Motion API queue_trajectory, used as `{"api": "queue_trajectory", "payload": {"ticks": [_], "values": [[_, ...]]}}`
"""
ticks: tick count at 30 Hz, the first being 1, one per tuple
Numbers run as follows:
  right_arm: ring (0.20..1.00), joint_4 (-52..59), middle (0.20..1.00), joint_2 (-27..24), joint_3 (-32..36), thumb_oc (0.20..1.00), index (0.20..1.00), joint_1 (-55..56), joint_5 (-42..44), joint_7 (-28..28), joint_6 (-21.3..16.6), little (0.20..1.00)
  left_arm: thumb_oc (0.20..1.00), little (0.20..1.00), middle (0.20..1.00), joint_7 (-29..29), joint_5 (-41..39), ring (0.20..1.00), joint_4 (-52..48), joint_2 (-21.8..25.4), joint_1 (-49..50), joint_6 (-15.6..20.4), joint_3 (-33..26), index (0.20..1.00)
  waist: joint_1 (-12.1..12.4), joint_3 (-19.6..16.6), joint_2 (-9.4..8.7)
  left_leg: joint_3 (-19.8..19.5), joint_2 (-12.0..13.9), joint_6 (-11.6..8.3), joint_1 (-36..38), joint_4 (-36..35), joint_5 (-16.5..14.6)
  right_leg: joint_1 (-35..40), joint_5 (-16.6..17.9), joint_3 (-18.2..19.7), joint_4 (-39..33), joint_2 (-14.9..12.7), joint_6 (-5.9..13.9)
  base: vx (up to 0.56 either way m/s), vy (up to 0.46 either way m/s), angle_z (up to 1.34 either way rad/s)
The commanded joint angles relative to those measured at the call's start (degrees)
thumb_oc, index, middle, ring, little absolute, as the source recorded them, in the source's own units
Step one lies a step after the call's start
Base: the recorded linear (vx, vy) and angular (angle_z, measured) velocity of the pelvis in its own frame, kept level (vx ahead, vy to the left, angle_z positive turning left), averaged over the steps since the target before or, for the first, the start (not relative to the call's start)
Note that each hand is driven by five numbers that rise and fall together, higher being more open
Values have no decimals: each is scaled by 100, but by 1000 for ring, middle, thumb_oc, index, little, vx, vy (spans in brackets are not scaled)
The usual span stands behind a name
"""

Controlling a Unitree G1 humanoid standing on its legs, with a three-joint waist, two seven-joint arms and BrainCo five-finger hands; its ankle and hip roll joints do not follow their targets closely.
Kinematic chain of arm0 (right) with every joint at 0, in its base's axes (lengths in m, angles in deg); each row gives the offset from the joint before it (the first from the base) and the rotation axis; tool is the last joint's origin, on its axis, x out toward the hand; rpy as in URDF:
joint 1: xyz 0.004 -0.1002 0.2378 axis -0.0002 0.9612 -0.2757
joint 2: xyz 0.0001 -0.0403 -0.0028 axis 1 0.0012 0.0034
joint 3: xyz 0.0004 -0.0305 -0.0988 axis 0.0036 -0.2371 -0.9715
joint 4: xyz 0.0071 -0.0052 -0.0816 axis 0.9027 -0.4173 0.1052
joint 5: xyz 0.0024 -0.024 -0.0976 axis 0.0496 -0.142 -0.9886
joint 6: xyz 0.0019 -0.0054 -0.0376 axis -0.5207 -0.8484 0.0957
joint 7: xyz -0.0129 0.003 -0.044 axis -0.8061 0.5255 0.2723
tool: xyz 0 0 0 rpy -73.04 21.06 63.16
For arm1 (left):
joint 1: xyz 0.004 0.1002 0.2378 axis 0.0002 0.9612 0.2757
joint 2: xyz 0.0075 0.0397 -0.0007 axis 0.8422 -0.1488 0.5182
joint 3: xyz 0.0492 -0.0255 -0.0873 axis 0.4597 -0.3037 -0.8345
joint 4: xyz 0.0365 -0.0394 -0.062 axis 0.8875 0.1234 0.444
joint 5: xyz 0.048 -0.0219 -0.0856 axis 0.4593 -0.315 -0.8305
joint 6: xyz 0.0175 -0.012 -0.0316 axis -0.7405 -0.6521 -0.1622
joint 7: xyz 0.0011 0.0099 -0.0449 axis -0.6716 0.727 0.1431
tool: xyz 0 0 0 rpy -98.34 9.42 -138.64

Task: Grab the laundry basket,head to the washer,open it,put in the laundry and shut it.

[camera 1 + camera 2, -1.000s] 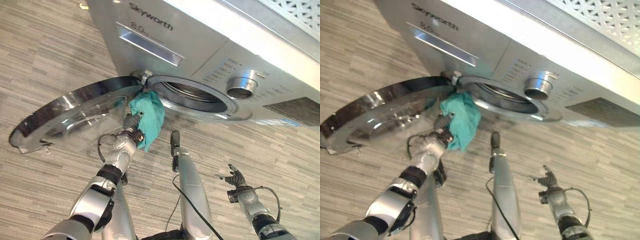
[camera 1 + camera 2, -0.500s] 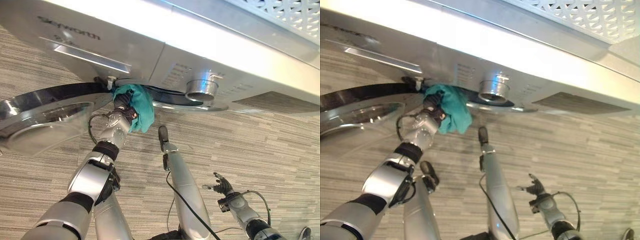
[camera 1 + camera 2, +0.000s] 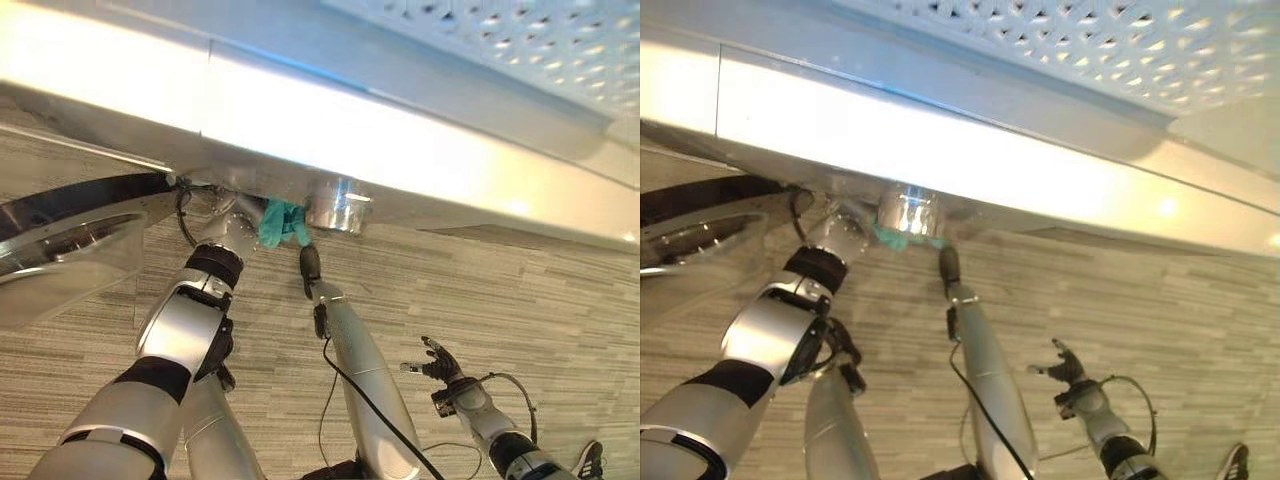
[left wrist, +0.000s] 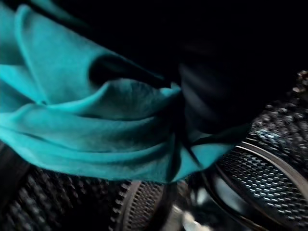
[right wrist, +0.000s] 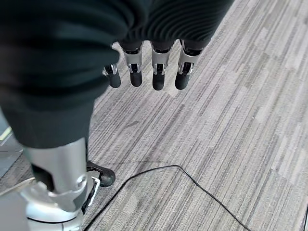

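A: Where is the laundry?

B: The teal cloth sits at the mouth of the washer, just under the front panel and below the silver dial. From the head camera it lies at about 11 o'clock from picture centre. The left wrist view shows the same cloth bunched in folds above the perforated metal drum — it is already past the door opening.

A: What is the state of the left hand?

B: The left hand reaches up to the opening with the cloth. Its fingers hold the cloth.

A: And the door?

B: The round washer door stands swung open at 9 o'clock, its glass bowl facing the arm.

A: The right hand?

B: The right hand hangs low at about 4 o'clock, well apart from the washer — fingers spread and relaxed, holding nothing. Its own wrist view shows the straight fingers in a row above the striped grey floor.
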Motion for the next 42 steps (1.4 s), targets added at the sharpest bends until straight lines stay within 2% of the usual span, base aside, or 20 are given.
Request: {"api": "queue_trajectory", "payload": {"ticks": [1, 5, 6, 7, 9, 11, 12, 14, 17, 20, 24, 28, 32, 34, 37, 39, 42], "values": [[1000, -34, 1000, -197, -109, 1000, 1000, 380, 158, -31, -28, 1000, 200, 200, 200, 99, -221, 200, -106, 49, -306, 384, -171, 200, -24, -478, 28, -69, 27, 473, 655, 906, -686, -75, -52, -183, 103, -125, 540, 28, -73, 9], [1000, 158, 1000, -171, -132, 1000, 1000, 367, 256, -63, -76, 1000, 200, 200, 200, 17, -900, 200, -571, -137, -517, 729, -455, 200, -64, -558, -52, -100, 108, 457, 608, 854, -613, -229, -109, -238, 199, -61, 512, 27, -75, 2], [1000, 243, 1000, -146, -166, 1000, 1000, 334, 278, -98, -91, 1000, 200, 200, 200, -1, -1113, 200, -670, -218, -629, 806, -553, 200, -105, -584, -128, -128, 152, 470, 478, 969, -692, -304, -128, -243, 263, -9, 496, 27, -88, 8], [1000, 248, 1000, -149, -166, 1000, 1000, 333, 279, -99, -87, 1000, 200, 200, 200, -2, -1120, 200, -677, -217, -626, 809, -552, 200, -109, -593, -119, -136, 156, 470, 449, 994, -705, -324, -132, -246, 274, -9, 496, 23, -76, 12], [1000, 323, 1000, -152, -200, 1000, 1000, 245, 300, -184, -107, 1000, 200, 200, 200, 0, -1390, 200, -986, -423, -826, 1053, -580, 200, -180, -644, -231, -231, 238, 466, 105, 1313, -812, -494, -180, -279, 405, 70, 473, 28, -96, 6], [1000, 384, 1000, -159, -222, 1000, 1000, 216, 305, -209, -111, 1000, 200, 200, 200, 58, -1369, 200, -1135, -522, -839, 1077, -511, 200, -216, -659, -250, -292, 268, 457, -71, 1467, -858, -585, -204, -320, 466, 95, 464, 27, -84, 0], [1000, 564, 1000, -199, -300, 1000, 1000, 199, 265, -250, -124, 1000, 200, 200, 200, 90, -1185, 200, -872, -547, -687, 1026, -486, 200, -252, -655, -267, -377, 316, 437, -297, 1632, -927, -694, -228, -380, 524, 111, 450, 28, -95, -7], [1000, 647, 1000, -195, -376, 1000, 1000, 210, 259, -249, -157, 1000, 200, 200, 200, -18, -1140, 200, -245, -287, -597, 1025, -736, 200, -262, -633, -288, -454, 348, 413, -512, 1749, -931, -850, -241, -431, 599, 129, 426, 36, -75, -11], [1000, 680, 1000, -127, -395, 1000, 1000, 233, 273, -292, -247, 1000, 200, 200, 200, -32, -1125, 200, 20, -26, -295, 1013, -1107, 200, -253, -608, -348, -510, 447, 371, -770, 1866, -924, -1072, -302, -504, 703, 188, 398, 40, -65, -6], [1000, 734, 1000, -99, -449, 1000, 1000, 291, 268, -347, -293, 1000, 200, 200, 200, 24, -1069, 200, 52, -98, -124, 992, -1137, 200, -249, -583, -407, -681, 535, 355, -1216, 2286, -1044, -1337, -388, -596, 924, 267, 353, 39, -160, -2], [1000, 778, 1000, -69, -501, 1000, 1000, 374, 252, -441, -349, 1000, 200, 200, 200, -134, -1068, 200, 118, -177, -181, 1177, -1121, 200, -266, -615, -374, -869, 648, 308, -1667, 2629, -1103, -1651, -475, -766, 1154, 322, 300, 38, -93, 3], [1000, 836, 1000, -119, -562, 1000, 1000, 329, 314, -460, -393, 1000, 200, 200, 200, -158, -1198, 200, 125, -25, -620, 1253, -978, 200, -312, -700, -338, -959, 700, 224, -1855, 2585, -994, -1799, -441, -846, 1106, 384, 282, 42, -110, -3], [1000, 912, 1000, -282, -526, 1000, 1000, 255, 426, -515, -415, 1000, 200, 200, 200, -203, -1429, 200, -62, 253, -1637, 1456, -567, 200, -405, -775, -232, -905, 758, 139, -1829, 2260, -768, -1844, -406, -863, 914, 443, 273, 7, -32, -2], [1000, 797, 1000, -445, -424, 1000, 1000, 133, 486, -536, -411, 1000, 200, 200, 200, -168, -1410, 200, -584, 354, -2136, 1687, -144, 200, -395, -793, -128, -882, 741, 110, -1826, 2108, -635, -1866, -385, -840, 793, 473, 270, 0, -35, -1], [1000, 1005, 1000, -591, -329, 1000, 1000, 117, 475, -518, -397, 1000, 200, 200, 200, -85, -1237, 200, -1227, 265, -2131, 1730, 148, 200, -399, -776, -90, -891, 714, 115, -1845, 2047, -591, -1886, -370, -846, 766, 478, 271, -1, -10, -1], [1000, 1218, 1000, -727, -268, 1000, 1000, 265, 400, -466, -421, 1000, 200, 200, 200, -148, -1107, 200, -1681, 113, -2006, 1978, 156, 200, -391, -774, -74, -922, 704, 117, -1891, 2026, -529, -1901, -368, -871, 751, 481, 257, -2, -46, 1], [1000, 1361, 1000, -795, -175, 1000, 1000, 245, 518, -515, -478, 1000, 200, 200, 200, -169, -1114, 200, -1497, -55, -1781, 1902, 177, 200, -390, -765, -90, -965, 696, 134, -1951, 2053, -508, -1946, -352, -877, 753, 522, 248, -12, -31, 6]]}}
